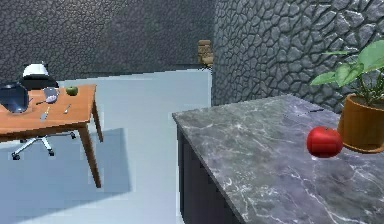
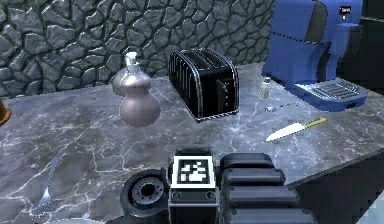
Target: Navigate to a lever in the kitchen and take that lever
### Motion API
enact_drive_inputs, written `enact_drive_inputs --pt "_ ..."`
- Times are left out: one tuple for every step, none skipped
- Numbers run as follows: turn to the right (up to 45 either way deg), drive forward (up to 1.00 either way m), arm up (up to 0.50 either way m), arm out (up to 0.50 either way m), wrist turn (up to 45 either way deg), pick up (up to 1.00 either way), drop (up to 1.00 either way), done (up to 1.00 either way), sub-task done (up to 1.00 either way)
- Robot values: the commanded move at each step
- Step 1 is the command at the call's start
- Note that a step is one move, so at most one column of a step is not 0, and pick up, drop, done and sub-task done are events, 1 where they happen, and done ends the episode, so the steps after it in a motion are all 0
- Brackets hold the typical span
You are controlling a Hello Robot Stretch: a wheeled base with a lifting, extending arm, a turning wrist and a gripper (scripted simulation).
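A grey marble counter (image 2: 80, 140) runs across the arm side view. On it stands a black toaster (image 2: 205, 82), with a grey round-bellied soap bottle to its left. The arm (image 2: 250, 185) rises at the bottom edge with a white marked square (image 2: 195, 172) on it. Left of that square sits the gripper's (image 2: 146, 193) dark round body, low over the counter's near part. Its far end is hard to make out, so I cannot tell whether it holds anything. A thin silvery utensil (image 2: 45, 195) lies on the counter further left.
A blue coffee machine (image 2: 315, 50) stands at the counter's right, with a yellow-handled knife (image 2: 295, 128) and a small shaker (image 2: 266, 90) near it. In the forward view the counter (image 1: 250, 150) carries a red apple (image 1: 324, 141) and a potted plant (image 1: 362, 110). A wooden table (image 1: 60, 110) and chair (image 1: 35, 80) stand left, with open floor between.
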Motion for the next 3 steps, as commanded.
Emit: enact_drive_inputs --pt "0.0 0.0 0.0 0.0 45.0 0.0 0.0 0.0 0.0" --pt "0.0 0.0 0.0 0.0 39.0 0.0 0.0 0.0 0.0" --pt "0.0 0.0 -0.16 0.0 0.0 0.0 0.0 0.0 0.0"
